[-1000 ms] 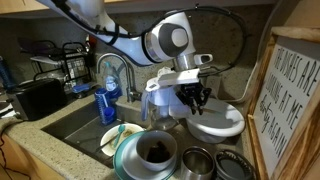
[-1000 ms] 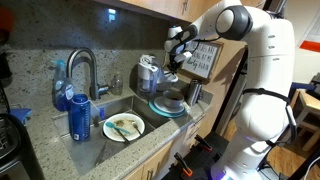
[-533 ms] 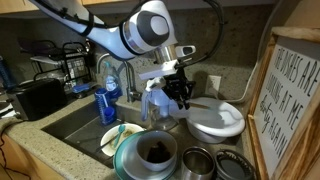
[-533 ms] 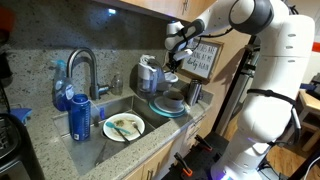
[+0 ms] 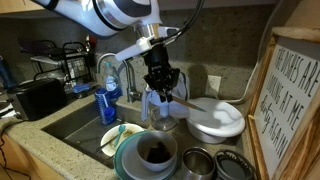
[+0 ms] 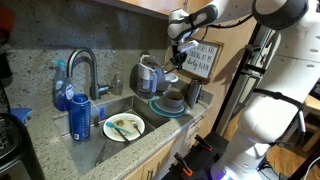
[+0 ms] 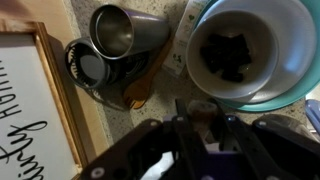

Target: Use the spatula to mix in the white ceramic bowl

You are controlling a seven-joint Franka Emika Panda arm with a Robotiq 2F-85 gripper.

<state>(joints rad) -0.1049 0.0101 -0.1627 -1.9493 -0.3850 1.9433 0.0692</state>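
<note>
My gripper (image 5: 160,90) hangs above and just behind the white ceramic bowl (image 5: 155,152), which is dark inside and sits on a teal plate (image 5: 125,158). Its fingers are shut on the spatula (image 5: 188,101), a thin brown utensil that sticks out sideways towards the wide shallow white bowl (image 5: 218,124). In the wrist view the gripper (image 7: 203,120) comes in from the bottom with a piece of the spatula (image 7: 203,111) between its fingers, and the white ceramic bowl (image 7: 236,50) lies ahead of it. From the other side, the gripper (image 6: 176,58) is well above the bowl (image 6: 170,101).
A metal cup and a dark-lidded cup stand beside the ceramic bowl. A framed sign (image 5: 295,100) leans at the counter's end. The sink holds a plate (image 6: 123,127) with a teal utensil, next to a blue bottle (image 5: 108,100) and faucet (image 6: 85,68).
The arm has swung away from the wide shallow white bowl, carrying the spatula to a spot above the stacked ceramic bowl. The fingers have stayed shut.
</note>
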